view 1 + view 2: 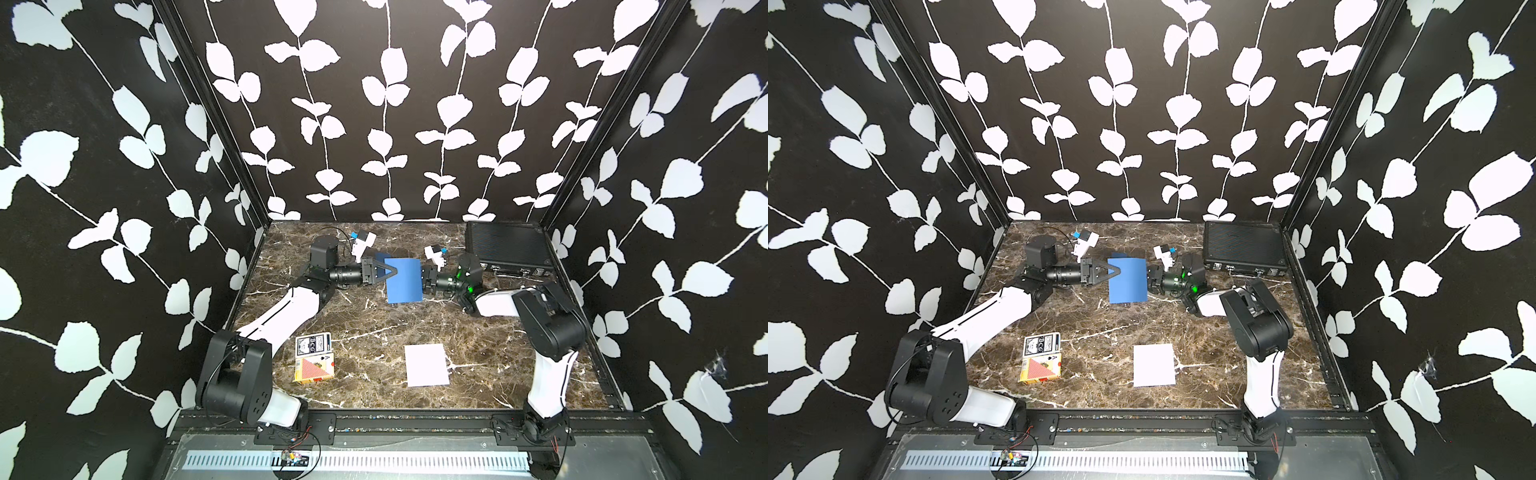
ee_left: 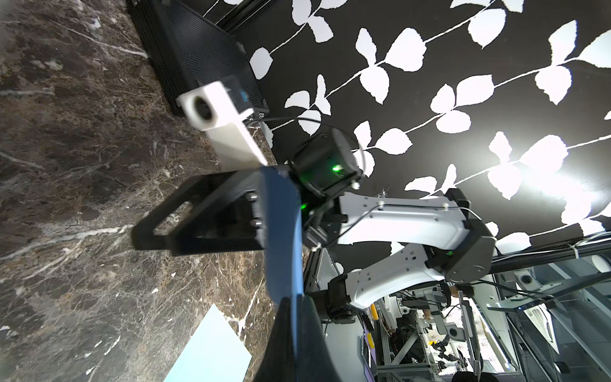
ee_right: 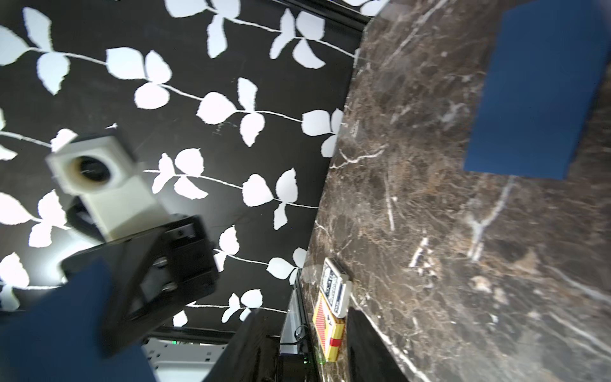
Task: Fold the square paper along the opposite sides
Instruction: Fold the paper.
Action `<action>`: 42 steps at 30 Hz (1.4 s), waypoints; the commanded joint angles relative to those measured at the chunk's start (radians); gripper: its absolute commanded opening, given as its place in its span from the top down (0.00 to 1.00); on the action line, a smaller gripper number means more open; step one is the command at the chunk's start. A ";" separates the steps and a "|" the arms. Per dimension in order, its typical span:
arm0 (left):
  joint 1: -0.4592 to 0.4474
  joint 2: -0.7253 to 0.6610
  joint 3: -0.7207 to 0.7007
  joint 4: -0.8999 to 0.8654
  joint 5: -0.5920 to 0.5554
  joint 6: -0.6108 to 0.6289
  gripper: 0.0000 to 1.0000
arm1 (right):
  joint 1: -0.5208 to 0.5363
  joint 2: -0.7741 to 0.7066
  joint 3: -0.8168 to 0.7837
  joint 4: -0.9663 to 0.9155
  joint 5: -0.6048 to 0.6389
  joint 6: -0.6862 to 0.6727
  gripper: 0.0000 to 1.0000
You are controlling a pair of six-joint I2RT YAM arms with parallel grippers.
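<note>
High paired overhead views, close wrist views

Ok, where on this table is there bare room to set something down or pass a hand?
Widest bare marble: the middle band, bordered by the blue paper behind, card decks and white paper in front. Also the gap between decks and white paper. Crowded: the back, where left gripper and right gripper flank the blue paper, beside the black case.

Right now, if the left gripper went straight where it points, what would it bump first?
Probably the right gripper: the left gripper, shut on the blue paper, points across the sheet straight at it. Depth is hard to judge.
</note>
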 commanded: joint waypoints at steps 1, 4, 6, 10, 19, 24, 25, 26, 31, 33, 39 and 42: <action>-0.002 -0.002 0.014 0.012 0.026 0.028 1.00 | -0.018 -0.047 -0.036 0.065 -0.040 0.023 0.57; -0.002 -0.003 0.018 -0.014 0.022 0.050 1.00 | -0.028 -0.079 -0.060 0.075 -0.043 0.037 0.58; -0.002 -0.003 0.018 -0.027 0.018 0.063 1.00 | -0.032 -0.108 -0.076 0.045 -0.044 0.023 0.58; -0.002 0.003 0.019 -0.043 0.012 0.078 1.00 | -0.038 -0.196 -0.101 -0.058 -0.042 -0.038 0.57; -0.002 -0.001 0.014 -0.049 0.005 0.084 1.00 | -0.040 -0.336 -0.150 -0.131 -0.011 -0.066 0.55; -0.002 -0.001 0.013 -0.049 -0.002 0.084 1.00 | -0.026 -0.385 -0.175 -0.139 0.001 -0.069 0.51; -0.002 0.001 0.014 -0.048 -0.002 0.081 1.00 | -0.022 -0.395 -0.178 -0.141 0.004 -0.071 0.49; -0.002 0.002 0.012 -0.044 -0.002 0.077 1.00 | -0.014 -0.405 -0.180 -0.148 0.008 -0.076 0.47; -0.002 -0.009 -0.021 0.014 -0.007 0.033 1.00 | 0.024 -0.439 -0.182 -0.224 0.036 -0.149 0.31; -0.002 -0.010 -0.023 0.011 -0.008 0.032 1.00 | 0.040 -0.434 -0.176 -0.221 0.041 -0.154 0.28; -0.003 -0.014 -0.025 0.030 -0.006 0.018 1.00 | 0.082 -0.389 -0.128 -0.256 0.045 -0.204 0.29; -0.005 -0.015 -0.030 0.036 -0.004 0.016 1.00 | 0.091 -0.363 -0.105 -0.233 0.052 -0.208 0.30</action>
